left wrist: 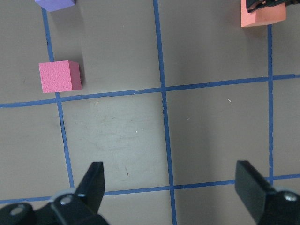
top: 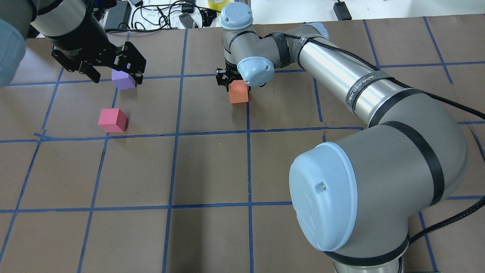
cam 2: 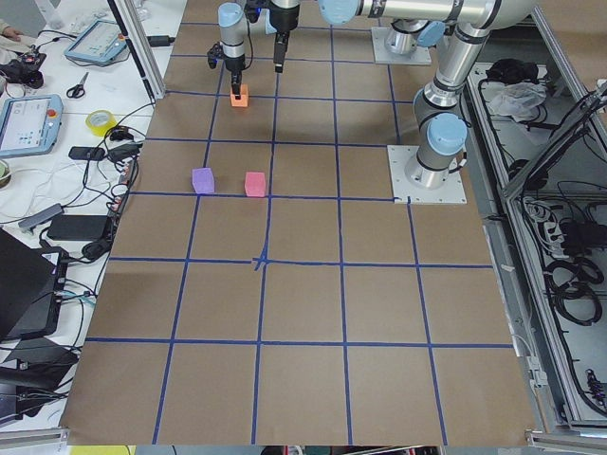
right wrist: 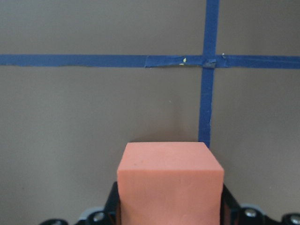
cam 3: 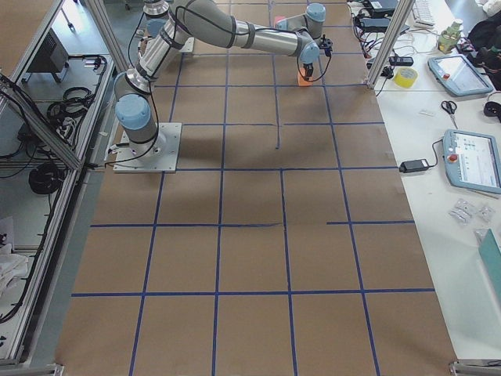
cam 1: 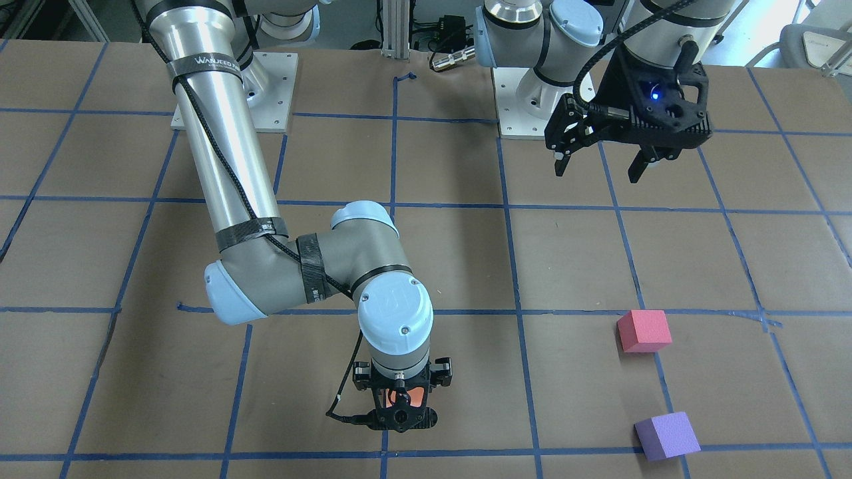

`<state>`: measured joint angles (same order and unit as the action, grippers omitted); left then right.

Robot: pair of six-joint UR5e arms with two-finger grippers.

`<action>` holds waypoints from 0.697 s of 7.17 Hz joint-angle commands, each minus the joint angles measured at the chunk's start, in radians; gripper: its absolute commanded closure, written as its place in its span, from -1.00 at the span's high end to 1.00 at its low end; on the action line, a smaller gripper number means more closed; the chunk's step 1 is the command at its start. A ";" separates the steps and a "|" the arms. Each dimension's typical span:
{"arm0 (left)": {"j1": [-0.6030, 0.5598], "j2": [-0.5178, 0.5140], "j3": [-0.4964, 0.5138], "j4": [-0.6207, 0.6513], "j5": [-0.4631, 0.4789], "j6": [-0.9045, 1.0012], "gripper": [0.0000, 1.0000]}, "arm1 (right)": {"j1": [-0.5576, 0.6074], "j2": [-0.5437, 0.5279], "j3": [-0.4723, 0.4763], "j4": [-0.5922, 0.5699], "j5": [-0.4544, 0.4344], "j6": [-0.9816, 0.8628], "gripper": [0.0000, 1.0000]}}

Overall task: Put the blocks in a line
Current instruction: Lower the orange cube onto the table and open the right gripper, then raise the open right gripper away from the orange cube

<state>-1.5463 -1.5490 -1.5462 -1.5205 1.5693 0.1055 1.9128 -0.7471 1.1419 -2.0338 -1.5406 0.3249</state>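
The orange block (top: 238, 93) sits between the fingers of my right gripper (top: 232, 81), which is opening around it at table level near a blue tape line. It fills the bottom of the right wrist view (right wrist: 169, 183). The pinkish-red block (top: 112, 120) and the purple block (top: 123, 80) rest on the table to the left, one grid cell apart from each other. They also show in the front view, pinkish-red (cam 1: 643, 330) and purple (cam 1: 667, 436). My left gripper (cam 1: 597, 163) is open and empty, held high above the table, with both fingers (left wrist: 93, 183) wide apart.
The brown table carries a blue tape grid (top: 248, 132). The arms' white base plates (cam 1: 526, 106) stand at the robot's side. Cables and boxes (top: 159, 15) lie along the far edge. Tablets and a tape roll (cam 2: 100, 120) lie on a side bench.
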 commanded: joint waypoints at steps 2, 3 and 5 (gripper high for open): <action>0.000 0.001 0.000 -0.001 0.000 -0.001 1.00 | -0.012 -0.026 -0.001 0.007 -0.001 0.005 1.00; 0.000 0.000 0.000 -0.001 -0.005 -0.001 1.00 | -0.038 -0.090 0.004 0.047 -0.004 0.005 1.00; 0.000 -0.017 0.024 -0.001 0.000 -0.001 1.00 | -0.109 -0.214 0.013 0.191 -0.001 -0.050 1.00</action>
<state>-1.5457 -1.5545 -1.5381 -1.5217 1.5669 0.1043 1.8392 -0.8861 1.1479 -1.9192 -1.5423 0.3097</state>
